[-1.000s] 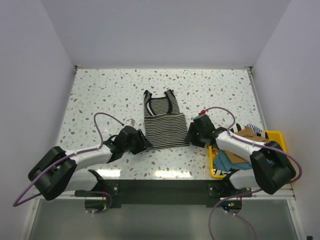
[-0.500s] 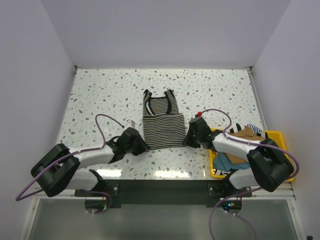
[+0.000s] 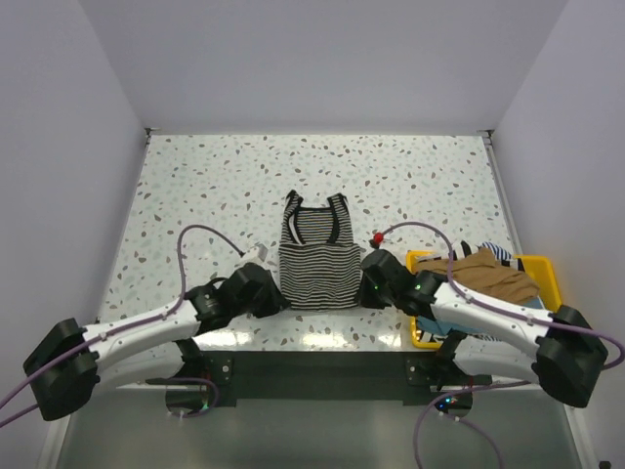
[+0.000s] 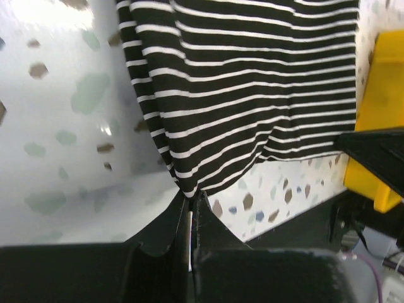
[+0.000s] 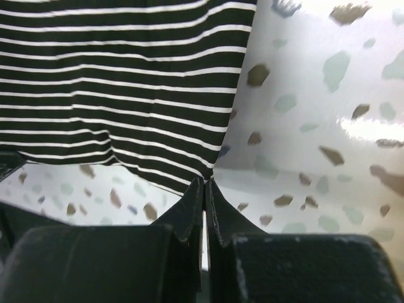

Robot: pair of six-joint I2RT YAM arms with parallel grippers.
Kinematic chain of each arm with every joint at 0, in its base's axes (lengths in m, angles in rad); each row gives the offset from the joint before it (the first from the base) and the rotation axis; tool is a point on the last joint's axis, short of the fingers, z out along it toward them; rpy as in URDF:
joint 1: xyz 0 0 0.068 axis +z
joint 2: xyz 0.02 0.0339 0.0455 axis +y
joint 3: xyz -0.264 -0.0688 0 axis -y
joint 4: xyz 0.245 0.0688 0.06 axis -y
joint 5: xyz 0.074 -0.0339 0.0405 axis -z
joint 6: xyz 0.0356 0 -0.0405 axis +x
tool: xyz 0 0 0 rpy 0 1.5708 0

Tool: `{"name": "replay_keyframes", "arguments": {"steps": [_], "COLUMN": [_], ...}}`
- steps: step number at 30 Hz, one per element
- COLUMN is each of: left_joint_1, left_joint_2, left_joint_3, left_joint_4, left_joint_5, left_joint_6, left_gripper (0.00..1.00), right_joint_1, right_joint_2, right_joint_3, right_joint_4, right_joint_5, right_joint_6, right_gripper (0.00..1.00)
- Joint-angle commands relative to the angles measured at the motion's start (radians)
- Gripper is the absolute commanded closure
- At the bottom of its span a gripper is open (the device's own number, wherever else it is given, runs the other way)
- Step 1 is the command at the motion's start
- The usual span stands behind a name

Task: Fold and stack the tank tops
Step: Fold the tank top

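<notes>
The striped tank top point(image 3: 317, 256) is lying flat on the speckled table point(image 3: 195, 176), approx ctr left-to-right & toward the near edge, w/ its straps pointing far & its hem pointing near. The L gripper point(image 3: 279, 300) is reaching in from the near left & pinching the near-left corner of the hem. In the left wrist view its fingers point(image 4: 180, 221) are pressing together w/ only a sliver showing btwn them, & the striped cloth is narrowing to a point right at the tips, the hem slanting away from there. The R gripper point(image 3: 359, 296) is mirroring this from the near right. In the right wrist view its fingers point(image 5: 192, 208) are likewise pressing together, w/ the near-right hem corner nipped at the tips. Both arms are lying low over the table's near edge, w/ purple cables point(image 3: 195, 239) looping above them. At the near right a yellow bin point(image 3: 543, 262) is sitting just beside the R arm & apart from the striped top. It is holding a heaped tan-brown tank top point(image 3: 493, 274), w/ a bit of broad-striped cloth point(image 3: 498, 252) poking out at its far side. How many more pieces are sitting under the heap can't be told.
</notes>
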State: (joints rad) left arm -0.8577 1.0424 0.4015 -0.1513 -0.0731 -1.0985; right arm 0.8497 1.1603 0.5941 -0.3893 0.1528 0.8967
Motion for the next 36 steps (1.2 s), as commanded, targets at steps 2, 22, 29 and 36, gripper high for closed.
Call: {"name": "replay_keyframes", "arguments": {"steps": [2,22,29,36], "left_joint_1": [-0.108,0.05,0.362,0.578], "left_joint_2": [-0.157,-0.081,0.263,0.632], "left_joint_3": [0.02,0.514,0.611,0.747], "left_joint_4": [-0.265,-0.362,0.02,0.219], "left_joint_5": [-0.074,-0.213,0.016,0.179], "left_joint_6": [-0.038,0.116,0.227,0.291], "left_gripper": [1.0,1.0,0.91,0.48], "right_joint_1": [0.118,-0.017,-0.317,-0.406], "right_joint_2": [-0.128,0.022,0.455,0.719], "right_joint_3": [-0.02,0.47,0.745,0.996], "right_joint_4": [-0.137,-0.212,-0.122,-0.177], "right_joint_5": [0.053,0.012,-0.228,-0.156], "right_joint_6": [0.09,-0.091,-0.212,-0.257], "right_gripper": [0.99,0.96,0.82,0.29]}}
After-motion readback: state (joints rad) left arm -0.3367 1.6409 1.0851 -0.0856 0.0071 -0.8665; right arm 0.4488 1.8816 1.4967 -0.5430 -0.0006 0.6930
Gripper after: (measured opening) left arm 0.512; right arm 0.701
